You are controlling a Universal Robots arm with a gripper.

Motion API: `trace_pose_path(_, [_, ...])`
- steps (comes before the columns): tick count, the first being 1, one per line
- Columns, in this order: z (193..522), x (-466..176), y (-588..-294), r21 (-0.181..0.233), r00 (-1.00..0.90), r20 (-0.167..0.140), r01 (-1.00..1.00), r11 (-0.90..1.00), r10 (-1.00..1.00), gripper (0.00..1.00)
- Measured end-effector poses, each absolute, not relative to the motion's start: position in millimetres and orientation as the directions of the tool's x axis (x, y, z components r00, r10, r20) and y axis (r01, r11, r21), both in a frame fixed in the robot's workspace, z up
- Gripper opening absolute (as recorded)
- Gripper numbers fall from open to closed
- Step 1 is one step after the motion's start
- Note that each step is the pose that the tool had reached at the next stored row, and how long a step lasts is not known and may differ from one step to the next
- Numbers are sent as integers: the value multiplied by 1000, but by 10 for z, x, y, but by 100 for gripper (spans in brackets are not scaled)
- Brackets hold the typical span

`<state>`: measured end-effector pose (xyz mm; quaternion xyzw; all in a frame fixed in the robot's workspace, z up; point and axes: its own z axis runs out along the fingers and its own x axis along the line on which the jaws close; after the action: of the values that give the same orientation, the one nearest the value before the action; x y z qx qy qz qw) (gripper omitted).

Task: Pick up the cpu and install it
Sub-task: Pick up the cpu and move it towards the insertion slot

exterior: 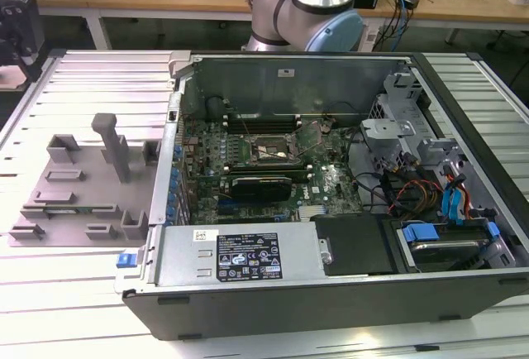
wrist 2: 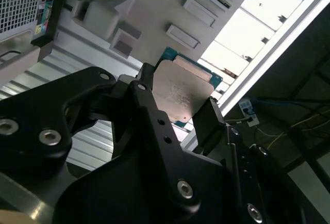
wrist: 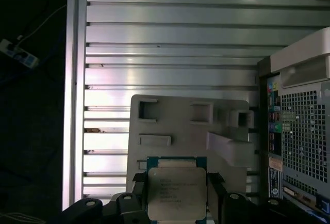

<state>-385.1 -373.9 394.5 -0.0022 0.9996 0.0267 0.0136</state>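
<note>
Computer case (exterior: 331,78) open above, free room over socket (exterior: 271,150); tall fixture post (exterior: 111,145), case wall (exterior: 169,173) standing alongside

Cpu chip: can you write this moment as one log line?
pincer: shut on cpu | cpu: held above grey fixture | install: not done

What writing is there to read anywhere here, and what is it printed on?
The cpu, gripped in the claw: faint lines of print on its metal top, too blurred to read.
Black label on the power supply: print and symbols, too small to read.
White sticker beside that label: too small to read.
Nothing here can be quoted.
</note>
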Motion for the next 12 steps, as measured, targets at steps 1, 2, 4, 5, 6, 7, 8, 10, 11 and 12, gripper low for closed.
trace_pose_path(1, [3945,-3835,-3739,53,-1000,-27,-5,999,-4,55])
trace_pose_path(2, [3946,-3794,-3740,53,-1000,-27,-5,999,-4,55])
trace_pose_path(4, [3945,-3750,-3740,53,-1000,-27,-5,999,-4,55])
trace_pose_path(5, [3945,-3725,-3740,53,-1000,-27,-5,999,-4,55])
trace_pose_path(6, [3945,-3707,-3740,53,-1000,-27,-5,999,-4,55])
trace_pose_path(7, [3945,-3668,-3740,53,-1000,-27,-5,999,-4,55])
trace_pose_path(8, [3945,-3627,-3740,53,-1000,-27,-5,999,-4,55])
trace_pose_path(10, [3945,-3551,-3740,53,-1000,-27,-5,999,-4,55])
trace_pose_path(11, [3945,-3511,-3740,53,-1000,-27,-5,999,-4,55])
trace_pose_path(12, [3945,-3481,-3740,53,-1000,-27,-5,999,-4,55])
